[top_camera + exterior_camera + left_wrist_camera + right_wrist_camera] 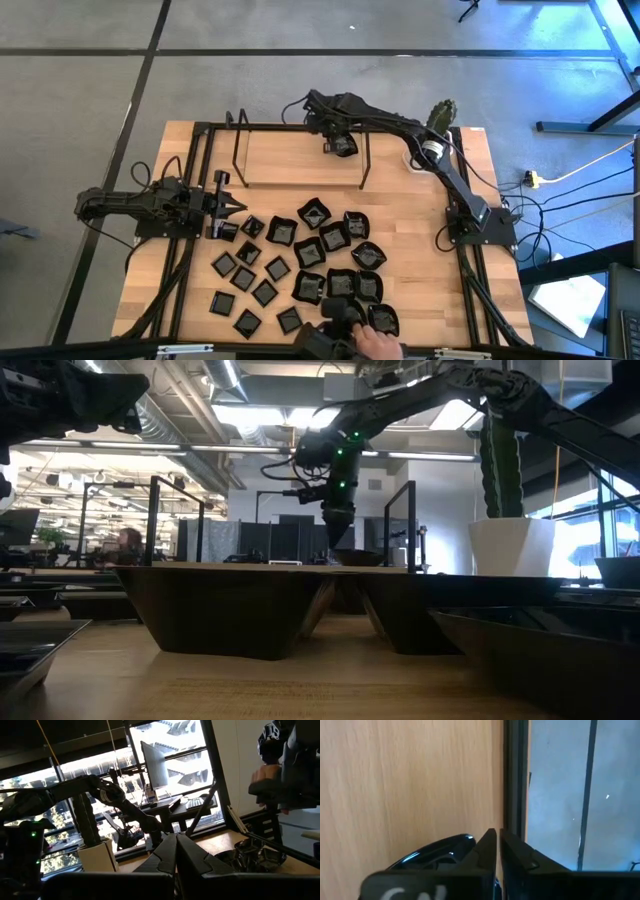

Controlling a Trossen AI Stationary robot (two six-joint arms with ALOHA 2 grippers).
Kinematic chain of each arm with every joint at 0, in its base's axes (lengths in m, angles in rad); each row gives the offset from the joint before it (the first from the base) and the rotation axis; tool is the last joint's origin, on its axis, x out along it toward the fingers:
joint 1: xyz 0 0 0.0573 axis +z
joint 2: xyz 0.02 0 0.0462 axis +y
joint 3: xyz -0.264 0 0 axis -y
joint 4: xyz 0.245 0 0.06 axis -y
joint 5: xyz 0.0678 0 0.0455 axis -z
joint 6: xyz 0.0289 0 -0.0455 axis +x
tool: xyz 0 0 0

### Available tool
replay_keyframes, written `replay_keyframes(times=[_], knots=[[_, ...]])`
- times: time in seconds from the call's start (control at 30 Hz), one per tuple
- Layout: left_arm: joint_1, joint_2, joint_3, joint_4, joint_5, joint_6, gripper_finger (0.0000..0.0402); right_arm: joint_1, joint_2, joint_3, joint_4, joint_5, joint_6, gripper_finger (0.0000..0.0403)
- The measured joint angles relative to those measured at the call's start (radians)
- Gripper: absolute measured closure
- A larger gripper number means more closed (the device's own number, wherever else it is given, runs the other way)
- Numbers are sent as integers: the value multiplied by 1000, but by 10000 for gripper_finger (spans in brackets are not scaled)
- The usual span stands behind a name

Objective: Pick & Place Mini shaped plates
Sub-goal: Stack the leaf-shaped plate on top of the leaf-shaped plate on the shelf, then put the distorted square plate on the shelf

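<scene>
The right tool (342,146) hangs at the far edge of the tabletop (290,160), about 12 o'clock from the heap of mini shaped plates (335,240), with a glossy black plate (437,852) pinched at its rim between nearly closed fingers; the right wrist view shows the dish's curved edge lying against one finger, over bare wood and just beside the black frame rail (515,780). In my judgement the coming move turns on this: the held plate sits directly under the tool, close to the wood inside the wire rack (300,155), so a short descent and release is all that separates it from rest. The right arm stretches long from its base at 3 o'clock, elbow high, wrist angled downward. The left tool (228,206) waits at 9 o'clock with fingers pressed together and empty, nearest the small flat squares (250,270). A person's hand (378,343) shows at 6 o'clock by the near plates
</scene>
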Motion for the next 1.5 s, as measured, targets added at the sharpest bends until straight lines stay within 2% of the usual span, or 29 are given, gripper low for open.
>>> replay_keyframes(times=[0.3, 0.43, 0.6, 0.83, 1.03, 1.23, 1.37, 1.5], knots=[[0, 0, 0, 0, 0, -1, 398, 0, 0, -53, 1, 43, 0, 398], [0, 0, 0, 0, 0, 0, 397, 2, 0, 4, -17, 86, 0, 390], [0, 0, 0, 0, 0, 0, 397, 16, 0, 126, -82, 89, 14, 373], [0, 0, 0, 0, 0, 1, 398, 72, -86, 126, -134, 97, 25, 384], [0, 0, 0, 0, 0, 1, 398, 191, -232, 125, -165, 87, 44, 395], [0, 0, 0, 0, 0, 1, 398, 343, -472, 125, -193, 45, 127, 399], [0, 0, 0, 0, -7, 1, 398, 462, -644, 125, -228, 25, 284, 398], [0, 0, 0, 0, -56, 1, 398, 557, -781, 97, -367, 68, 483, 398]])
